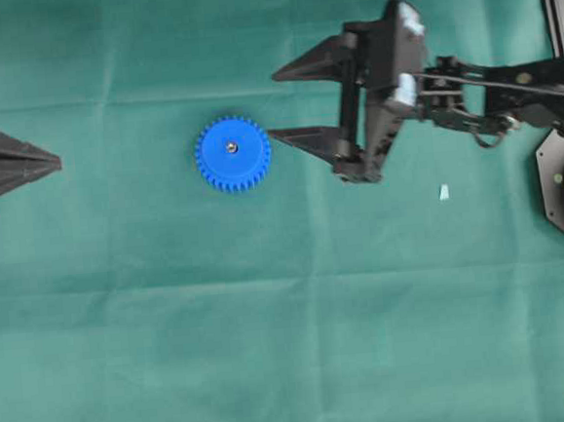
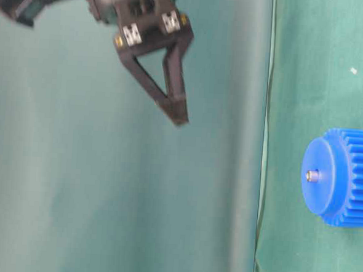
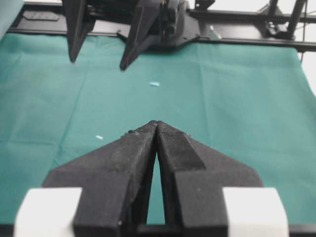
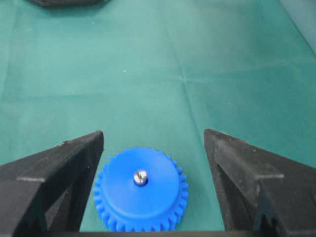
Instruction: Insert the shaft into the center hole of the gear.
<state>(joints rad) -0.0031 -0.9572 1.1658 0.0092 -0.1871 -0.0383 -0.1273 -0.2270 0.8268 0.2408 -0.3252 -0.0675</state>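
A blue gear is lying flat on the green table, the shaft standing in its center hole. The right gripper is hovering beside it, wide open and empty. The left gripper is resting closed, empty, well apart.

the right gripper hangs with jaws spread wide, while the left gripper rests pinched closed.

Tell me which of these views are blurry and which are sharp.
Table-level view: the right gripper is smeared with motion blur, while the gear is fairly crisp. Overhead view: evenly lit and sharp. Right wrist view: the shaft is sharp, the near fingers soft. Left wrist view: the left gripper looks slightly soft.
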